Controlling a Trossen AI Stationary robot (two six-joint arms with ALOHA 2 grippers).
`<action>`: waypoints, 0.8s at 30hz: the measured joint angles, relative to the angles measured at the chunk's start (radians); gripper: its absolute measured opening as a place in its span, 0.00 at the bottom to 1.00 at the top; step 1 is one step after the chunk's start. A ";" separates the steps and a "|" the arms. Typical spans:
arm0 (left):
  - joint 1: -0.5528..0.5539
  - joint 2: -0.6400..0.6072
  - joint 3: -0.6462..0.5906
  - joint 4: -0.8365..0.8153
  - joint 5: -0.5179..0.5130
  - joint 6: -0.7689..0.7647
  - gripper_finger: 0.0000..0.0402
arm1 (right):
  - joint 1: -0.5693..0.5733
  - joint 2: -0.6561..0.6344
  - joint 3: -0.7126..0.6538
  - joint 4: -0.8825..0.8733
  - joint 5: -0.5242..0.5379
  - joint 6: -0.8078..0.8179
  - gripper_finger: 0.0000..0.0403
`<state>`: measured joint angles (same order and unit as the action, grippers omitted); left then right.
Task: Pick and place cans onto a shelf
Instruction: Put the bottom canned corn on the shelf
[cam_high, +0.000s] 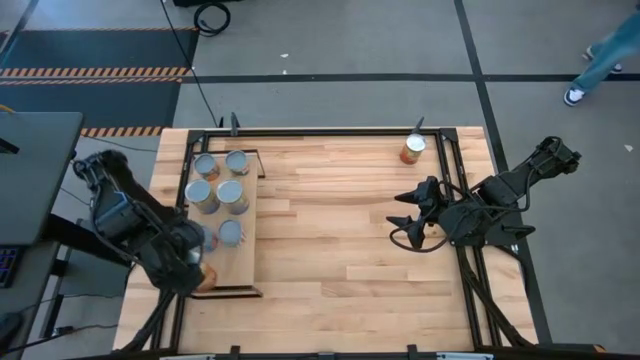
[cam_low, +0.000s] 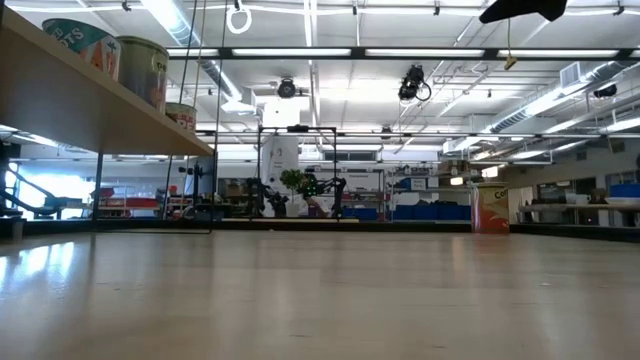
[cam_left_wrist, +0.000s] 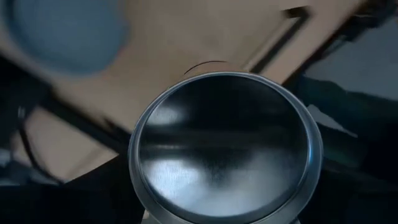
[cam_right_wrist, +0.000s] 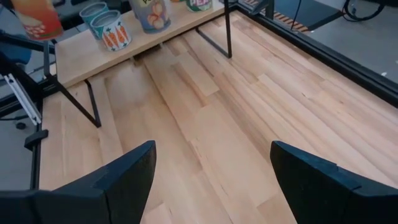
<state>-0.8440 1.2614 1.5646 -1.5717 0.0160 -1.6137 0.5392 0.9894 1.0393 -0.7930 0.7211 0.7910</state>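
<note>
The shelf (cam_high: 243, 262) stands at the 9 o'clock side of the table (cam_high: 340, 250) in the high view. 6 cans sit on it: 4 clustered (cam_high: 220, 183) at its 12 o'clock end and 2 (cam_high: 230, 232) near mid-length. The left claw (cam_high: 196, 268) is at the shelf's 6 o'clock end, holding a can (cam_left_wrist: 224, 146); that can's silver top fills the left wrist view, hiding the fingers, and only an orange edge shows from above. A lone can (cam_high: 412, 149) stands at the table's 1 o'clock corner. The right claw (cam_right_wrist: 211, 177) hovers over bare table with fingers spread wide, gripping nothing. In the low view, shelf cans are cut off.
</note>
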 joint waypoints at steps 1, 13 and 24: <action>-0.007 -0.016 -0.023 -0.001 0.007 -0.044 0.77 | 0.000 0.000 0.000 0.004 0.002 0.000 0.80; -0.012 -0.097 -0.179 0.001 0.002 -0.415 0.78 | 0.000 0.001 0.000 0.015 0.011 0.003 0.80; -0.018 -0.092 -0.230 0.011 0.004 -0.415 0.79 | 0.000 0.001 0.000 0.014 0.018 -0.006 0.83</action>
<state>-0.8619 1.1694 1.3346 -1.5611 0.0199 -2.0286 0.5392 0.9901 1.0393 -0.7788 0.7395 0.7854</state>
